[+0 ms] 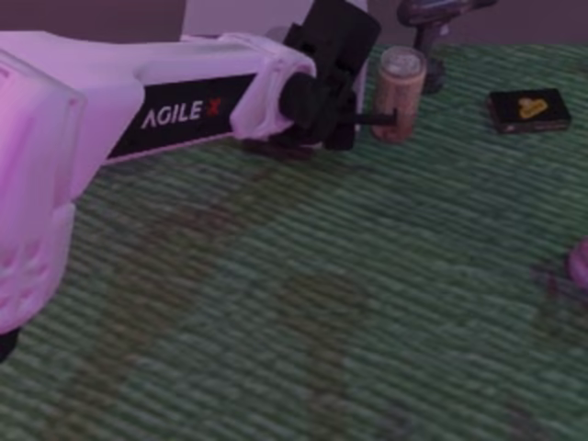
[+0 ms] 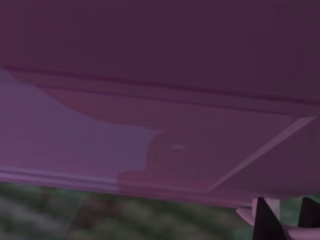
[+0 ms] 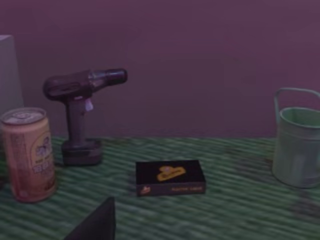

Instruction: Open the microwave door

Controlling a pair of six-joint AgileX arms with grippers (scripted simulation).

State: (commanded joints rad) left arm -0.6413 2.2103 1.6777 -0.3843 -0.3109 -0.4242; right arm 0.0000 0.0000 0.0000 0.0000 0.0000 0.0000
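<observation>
The microwave [image 1: 241, 16] stands at the table's back edge, mostly hidden behind my left arm, which reaches across from the left. My left gripper [image 1: 371, 118] sits at the microwave's front right corner, just left of the tan can [image 1: 400, 94]. In the left wrist view the microwave door [image 2: 160, 125] fills nearly the whole picture as a flat tilted panel, very close. My left gripper [image 2: 289, 223] shows at the picture's edge, its dark fingers [image 2: 266, 222] a little apart with a pale bar of the door's handle [image 2: 246, 214] running between them.
Right of the can, a dark drill [image 1: 432, 23] [image 3: 80, 112] stands at the back. A black box [image 1: 528, 110] [image 3: 170, 177] lies on the green mat. A pale watering can [image 3: 297, 145] stands farther right. My right arm [image 1: 579, 264] is parked at the right edge.
</observation>
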